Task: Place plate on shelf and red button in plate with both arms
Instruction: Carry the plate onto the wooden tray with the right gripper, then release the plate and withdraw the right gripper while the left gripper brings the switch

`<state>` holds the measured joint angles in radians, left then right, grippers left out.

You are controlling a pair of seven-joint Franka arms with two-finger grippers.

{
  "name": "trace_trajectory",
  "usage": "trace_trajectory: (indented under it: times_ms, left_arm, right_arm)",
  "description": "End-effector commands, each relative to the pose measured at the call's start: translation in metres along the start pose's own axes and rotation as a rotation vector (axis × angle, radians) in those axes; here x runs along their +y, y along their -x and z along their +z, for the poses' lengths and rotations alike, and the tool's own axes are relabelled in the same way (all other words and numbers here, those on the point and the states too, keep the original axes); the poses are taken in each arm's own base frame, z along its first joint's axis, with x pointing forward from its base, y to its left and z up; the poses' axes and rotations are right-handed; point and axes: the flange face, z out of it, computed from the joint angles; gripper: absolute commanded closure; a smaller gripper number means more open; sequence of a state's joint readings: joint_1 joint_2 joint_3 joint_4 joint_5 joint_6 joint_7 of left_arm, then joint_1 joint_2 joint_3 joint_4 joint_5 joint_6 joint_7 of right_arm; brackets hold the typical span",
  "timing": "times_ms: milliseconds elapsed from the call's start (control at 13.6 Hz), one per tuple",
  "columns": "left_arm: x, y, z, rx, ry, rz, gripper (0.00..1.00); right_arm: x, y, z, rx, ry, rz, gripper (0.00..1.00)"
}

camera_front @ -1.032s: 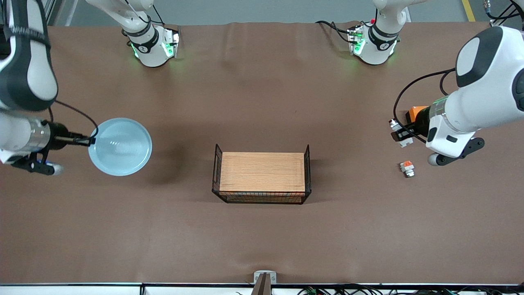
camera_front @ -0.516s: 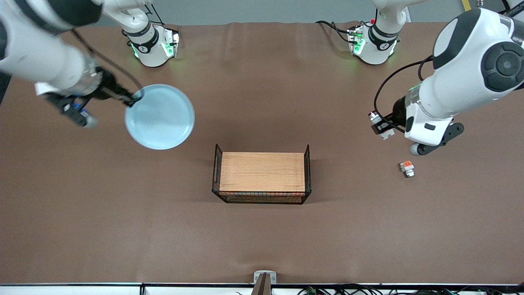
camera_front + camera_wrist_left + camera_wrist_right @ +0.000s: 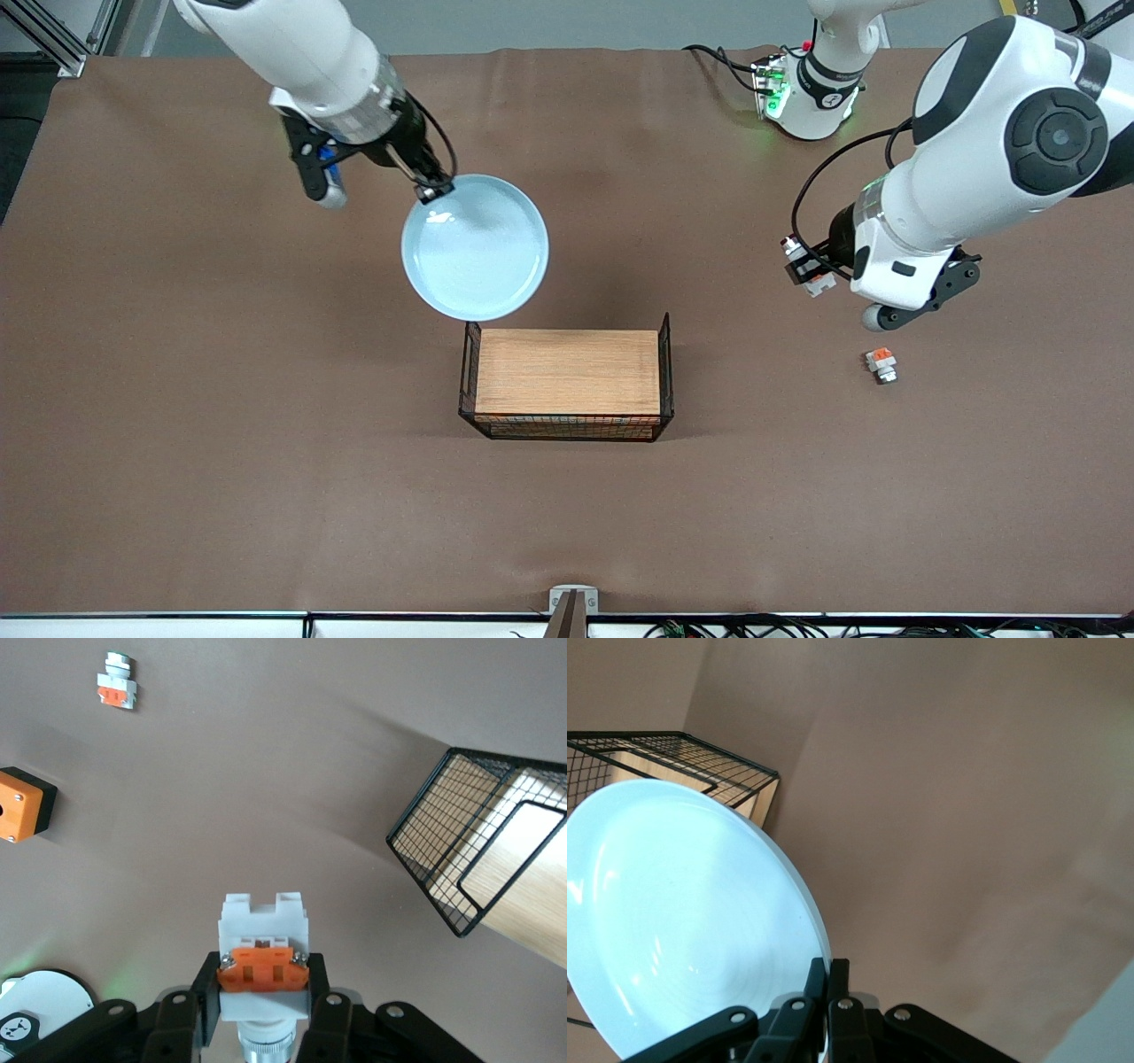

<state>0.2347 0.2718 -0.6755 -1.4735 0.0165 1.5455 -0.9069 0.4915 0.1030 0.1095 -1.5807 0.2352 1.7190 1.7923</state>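
Carrying both loads toward the wire basket [image 3: 567, 385] looks like the step in hand. The right tool [image 3: 434, 189] is pinched shut on the plate [image 3: 475, 246] rim, plate in the air over the table [image 3: 177, 443] beside the basket; keep it level. The left tool [image 3: 811, 268] is clamped on the red button [image 3: 263, 967], aloft toward the left arm's end; avoid the plate.

From the front view you look steeply down from high across the table [image 3: 177, 496], facing both robot bases. Your left wrist view looks down from close above its gripper; the right wrist view likewise. All three share the wire basket [image 3: 566, 384] [image 3: 469, 842] [image 3: 700, 771].
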Motion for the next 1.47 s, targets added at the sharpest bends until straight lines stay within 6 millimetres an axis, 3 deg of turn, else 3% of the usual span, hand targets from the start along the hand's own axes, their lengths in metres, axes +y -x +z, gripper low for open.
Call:
trace_trajectory:
  times_ms: [0,221,589,737,1032,1400]
  left_arm:
    - [0.005,0.002,0.003,-0.016,-0.005,0.002,0.99]
    - [0.015,0.011,0.007,-0.018,-0.013,0.024,0.99]
    - [0.020,0.009,0.012,-0.025,0.001,0.016,0.99]
    - [0.035,0.019,0.014,-0.012,0.022,-0.005,0.99]
    - [0.057,0.020,0.021,0.005,0.095,-0.074,0.99]
    - [0.106,0.032,0.040,0.018,0.232,-0.211,0.99]
  right_arm:
    - [-0.026,0.016,0.039,-0.019,-0.020,0.085,1.00]
    - [-0.043,0.034,0.081,-0.015,-0.027,0.163,1.00]
    - [-0.066,0.053,0.122,-0.007,-0.058,0.183,1.00]
    - [-0.076,0.055,0.134,0.013,-0.061,0.173,1.00]
    - [-0.092,0.051,0.162,0.010,-0.077,0.183,1.00]
    - [-0.107,0.040,0.197,0.038,-0.087,0.178,1.00]
